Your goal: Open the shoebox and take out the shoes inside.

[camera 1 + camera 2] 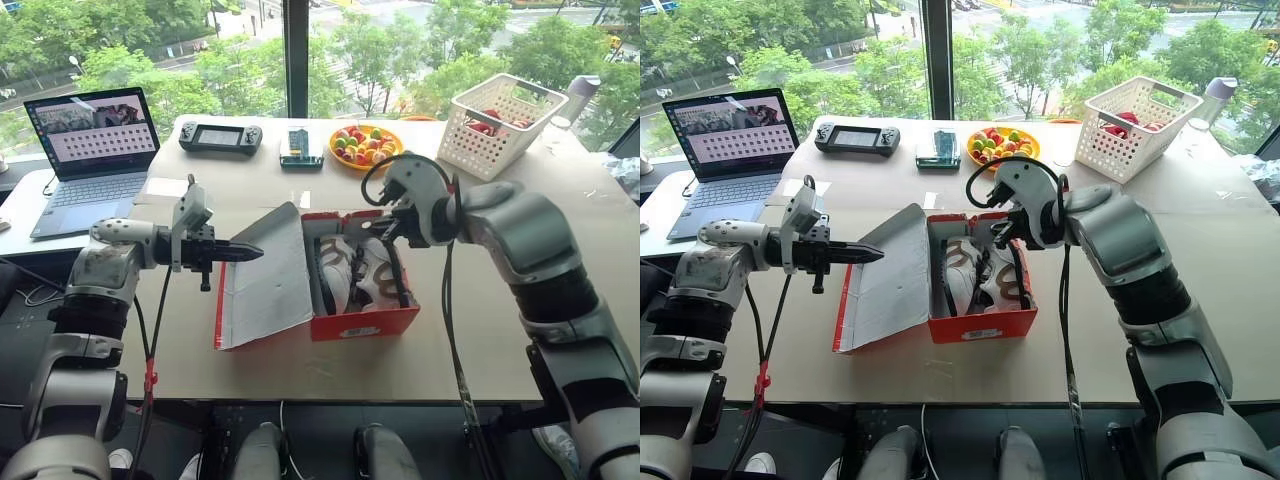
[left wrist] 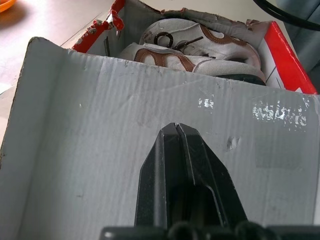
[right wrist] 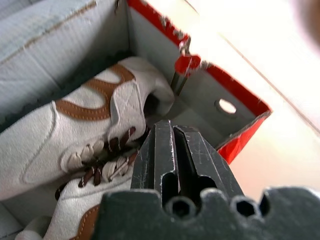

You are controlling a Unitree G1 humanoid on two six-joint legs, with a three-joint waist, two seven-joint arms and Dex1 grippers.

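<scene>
The red shoebox [image 1: 365, 325] stands open in the middle of the table. Its pale grey lid [image 1: 265, 280] leans out to the left. The shoes [image 1: 355, 270], white sneakers with brown trim and laces, lie side by side inside it. My left gripper [image 1: 255, 253] is shut and points right, its tip against the lid's inner face [image 2: 100, 165]. My right gripper [image 1: 385, 232] is shut and angles down into the far end of the box. Its tip [image 3: 167, 125] sits right at one shoe's collar [image 3: 145, 107]; whether it pinches the shoe is hidden.
An open laptop [image 1: 90, 150] sits at the far left. A handheld game console [image 1: 220, 136], a small green device [image 1: 299, 146] and an orange plate of coloured balls [image 1: 365, 145] line the back. A white lattice basket [image 1: 502, 122] stands back right. A black cable [image 1: 375, 175] loops over my right wrist.
</scene>
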